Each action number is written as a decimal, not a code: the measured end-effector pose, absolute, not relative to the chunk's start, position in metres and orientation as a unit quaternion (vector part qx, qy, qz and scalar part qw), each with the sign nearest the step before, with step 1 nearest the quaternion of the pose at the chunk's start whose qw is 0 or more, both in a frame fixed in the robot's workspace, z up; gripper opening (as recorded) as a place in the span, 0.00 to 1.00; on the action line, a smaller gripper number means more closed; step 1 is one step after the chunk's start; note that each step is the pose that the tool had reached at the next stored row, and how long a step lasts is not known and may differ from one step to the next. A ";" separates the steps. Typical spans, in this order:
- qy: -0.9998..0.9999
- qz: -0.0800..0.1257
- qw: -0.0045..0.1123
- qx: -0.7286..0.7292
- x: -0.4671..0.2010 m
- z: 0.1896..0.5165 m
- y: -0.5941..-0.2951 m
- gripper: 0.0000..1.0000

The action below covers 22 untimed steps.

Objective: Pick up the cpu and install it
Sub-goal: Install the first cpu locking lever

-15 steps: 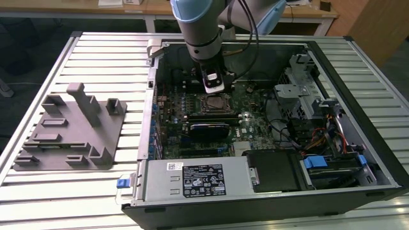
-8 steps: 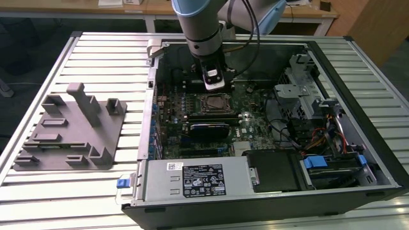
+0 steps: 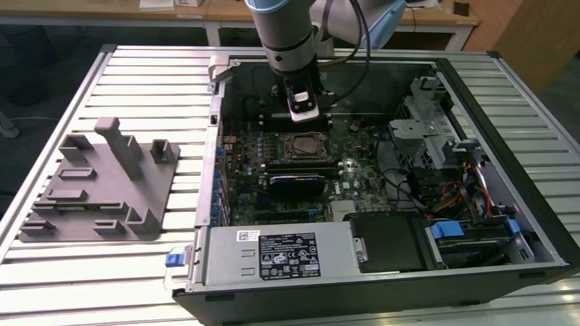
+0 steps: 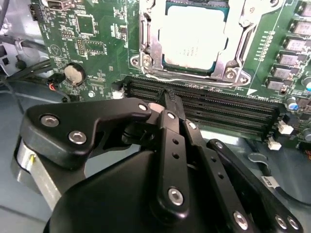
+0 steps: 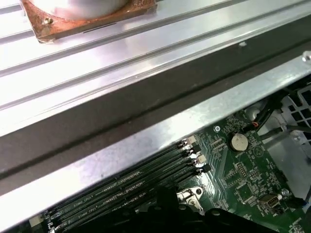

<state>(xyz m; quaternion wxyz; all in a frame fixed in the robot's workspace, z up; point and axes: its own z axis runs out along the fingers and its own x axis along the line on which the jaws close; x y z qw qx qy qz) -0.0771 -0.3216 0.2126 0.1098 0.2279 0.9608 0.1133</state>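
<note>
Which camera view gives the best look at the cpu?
The second wrist view: the cpu lies flat in its socket frame, with its silvery top plain. In the exterior view the cpu is a small square on the motherboard, below the gripper.

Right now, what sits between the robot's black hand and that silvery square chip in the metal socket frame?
In the second wrist view, a bank of long black memory slots lies between the black hand and the silvery square chip.
</note>
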 end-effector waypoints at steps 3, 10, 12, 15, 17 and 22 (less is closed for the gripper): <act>0.961 0.113 0.110 0.228 -0.077 0.213 -0.322 0.11; 0.966 0.082 0.094 0.227 -0.077 0.212 -0.321 0.11; 0.967 0.069 0.088 0.227 -0.076 0.212 -0.321 0.11; 0.970 0.048 0.076 0.227 -0.075 0.212 -0.321 0.11; 0.971 0.034 0.066 0.226 -0.075 0.212 -0.321 0.11; 0.972 0.026 0.058 0.226 -0.074 0.212 -0.321 0.11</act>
